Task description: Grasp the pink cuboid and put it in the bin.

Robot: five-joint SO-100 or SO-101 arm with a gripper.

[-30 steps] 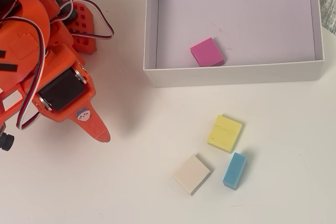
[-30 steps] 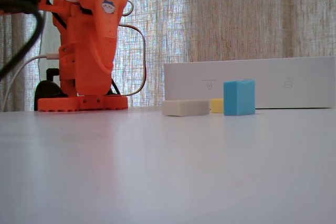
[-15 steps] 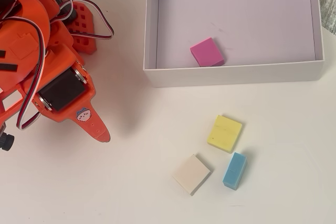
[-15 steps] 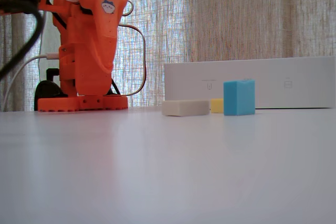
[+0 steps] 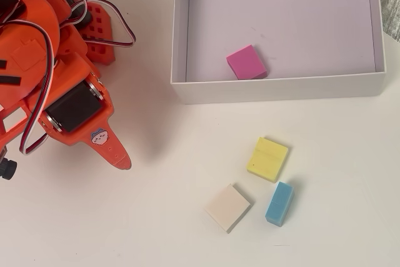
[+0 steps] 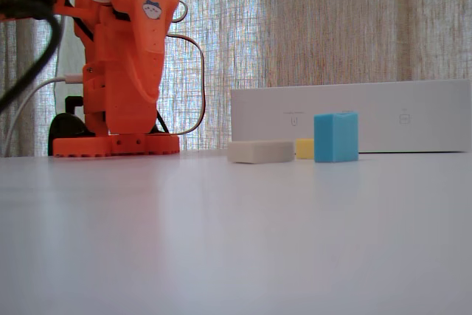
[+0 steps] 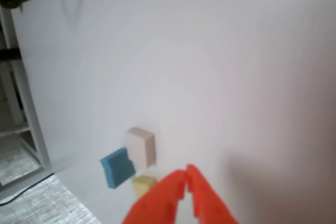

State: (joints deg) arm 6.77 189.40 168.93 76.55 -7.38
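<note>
Pink cuboid [image 5: 246, 62] lay flat on the floor of the bin [image 5: 278, 89], close to its near wall in the overhead view, clear of the gripper [image 7: 187, 176]. Jaws were together, holding nothing (tips meet in the wrist view). The arm sat off the bin's left edge. Judged: task looked complete; no grasp remained.

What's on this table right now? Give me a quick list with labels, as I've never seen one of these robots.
robot: orange arm, folded back at the overhead view's left
fingers: closed together, holding nothing
pink cuboid: lying inside the bin, near its front wall
bin: white, open-topped
on the table outside the bin: yellow block, cream block, blue block
task: looks done
</note>
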